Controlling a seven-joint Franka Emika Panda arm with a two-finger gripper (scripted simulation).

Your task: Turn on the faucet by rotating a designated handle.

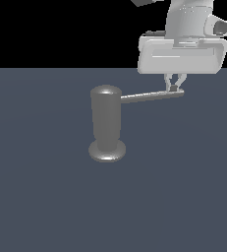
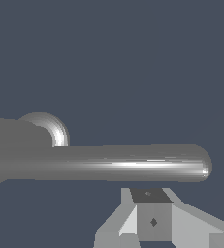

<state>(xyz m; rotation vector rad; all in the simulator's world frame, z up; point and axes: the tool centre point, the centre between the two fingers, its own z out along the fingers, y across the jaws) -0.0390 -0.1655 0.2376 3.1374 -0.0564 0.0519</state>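
Observation:
The faucet point(image 1: 106, 120) is a dull grey upright cylinder with a domed top and a round foot point(image 1: 106, 151), standing on the dark floor. Its handle point(image 1: 152, 96) is a thin grey rod that sticks out from the cylinder's upper part toward the exterior view's right. My gripper point(image 1: 174, 89) comes down from above at the rod's rounded tip, jaws closed together, fingertips touching or just beside the rod, not around it. In the wrist view the handle point(image 2: 128, 163) runs across the picture, with my shut gripper point(image 2: 151, 196) close against its side near the tip and the faucet point(image 2: 11, 147) at the rod's other end.
The dark blue-grey floor point(image 1: 46, 206) spreads all around the faucet. My white arm body point(image 1: 183, 51) hangs above the handle's tip. The background beyond the floor is black.

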